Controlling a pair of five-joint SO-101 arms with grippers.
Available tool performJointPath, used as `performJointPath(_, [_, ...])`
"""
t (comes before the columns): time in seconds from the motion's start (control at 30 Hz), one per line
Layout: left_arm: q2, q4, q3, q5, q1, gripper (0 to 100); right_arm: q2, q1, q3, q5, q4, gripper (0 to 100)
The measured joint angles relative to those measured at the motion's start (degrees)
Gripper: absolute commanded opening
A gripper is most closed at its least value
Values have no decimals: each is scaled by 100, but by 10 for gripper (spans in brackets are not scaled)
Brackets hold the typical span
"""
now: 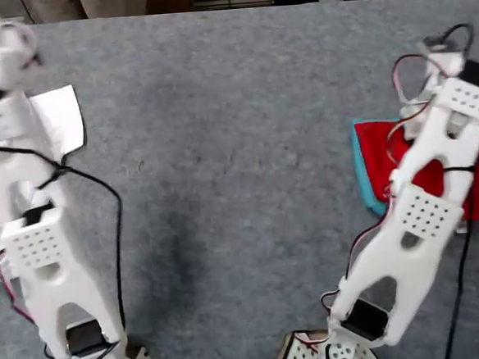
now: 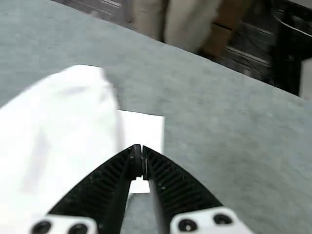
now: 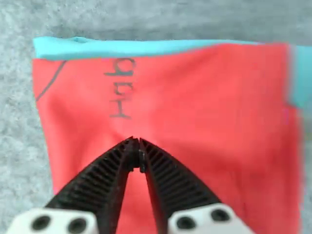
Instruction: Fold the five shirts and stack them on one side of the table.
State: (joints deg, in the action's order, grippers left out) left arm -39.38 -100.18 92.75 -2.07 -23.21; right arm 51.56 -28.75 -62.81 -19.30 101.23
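The middle of the grey table [image 1: 245, 146] lies bare between the two arms, with open cloth up to its far edge. A white shirt [image 1: 58, 118] lies at the left edge and a red shirt [image 1: 382, 157] on a teal shirt [image 1: 364, 171] at the right edge. The left gripper [image 2: 141, 158] has its jaws closed tip to tip above the white shirt; whether they pinch cloth cannot be told. The right gripper [image 3: 135, 153], jaws likewise closed, points down over the red shirt. Both arms stretch forward from the near edge.
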Motion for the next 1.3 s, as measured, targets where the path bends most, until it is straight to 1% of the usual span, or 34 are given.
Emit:
performJointPath(0.1, [18, 0, -387, -176, -730, 21, -527, -44, 545, 0, 0, 5])
performJointPath(0.23, [9, 0, -1565, -501, -1741, 32, -941, -79, 1231, 0, 0, 5])
performJointPath(0.27, [9, 0, -1873, -624, -1996, 53, -1046, -97, 1363, 0, 0, 5])
performJointPath(0.33, [79, 0, -2400, -835, -2453, 125, -1266, -132, 1521, 0, 0, 5])
performJointPath(0.43, [457, 0, -2971, -1073, -3033, 225, -1530, -158, 1591, 0, 0, 5])
performJointPath(0.57, [1248, 0, -3578, -1363, -3622, 235, -1723, -158, 1600, 0, 0, 5])
performJointPath(0.63, [1538, 0, -3956, -1618, -3842, 235, -1793, -158, 1644, 0, 0, 5])
performJointPath(0.7, [1618, 0, -4404, -1776, -3912, 224, -1846, -158, 1749, 0, 0, 5])
performJointPath(0.77, [1618, 0, -4862, -1820, -3912, 185, -1925, -158, 1925, 0, 0, 5])
performJointPath(0.83, [1618, 0, -5204, -1837, -3912, 127, -2004, -158, 2119, 0, 0, 5])
performJointPath(0.93, [1468, 193, -5600, -1846, -3701, 19, -2066, -158, 2391, 0, 0, 5])
performJointPath(0.97, [1389, 325, -5662, -1749, -3613, 18, -2101, -158, 2462, 0, 0, 5])
performJointPath(1.03, [1310, 598, -5679, -1319, -3525, 27, -2198, -158, 2567, 0, 0, 5])
performJointPath(1.17, [1310, 932, -5662, -35, -3552, 20, -2409, -158, 2743, 0, 0, 5])
performJointPath(1.2, [1301, 923, -5582, 176, -3552, 20, -2462, -158, 2752, 0, 0, 5])
performJointPath(1.3, [1363, 519, -5055, 422, -3534, 24, -2567, -158, 2769, 0, 0, 5])
